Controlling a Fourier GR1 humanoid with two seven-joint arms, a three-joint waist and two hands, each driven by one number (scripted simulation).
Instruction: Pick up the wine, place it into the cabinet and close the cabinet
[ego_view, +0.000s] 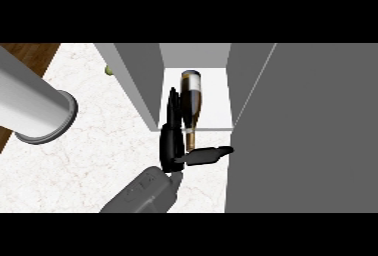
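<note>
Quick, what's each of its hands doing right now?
Left hand: open, straight fingers alongside the wine bottle in the cabinet, thumb out to the side.
Right hand: out of sight.

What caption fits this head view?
Left hand beside the wine bottle inside the open cabinet.

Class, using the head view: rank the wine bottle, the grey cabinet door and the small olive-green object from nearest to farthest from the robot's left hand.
From the left hand:
1. Brown glass wine bottle, beside its fingers, inside the cabinet.
2. Grey cabinet door, just right of the thumb.
3. Small olive-green object, far left, behind the cabinet wall.
</note>
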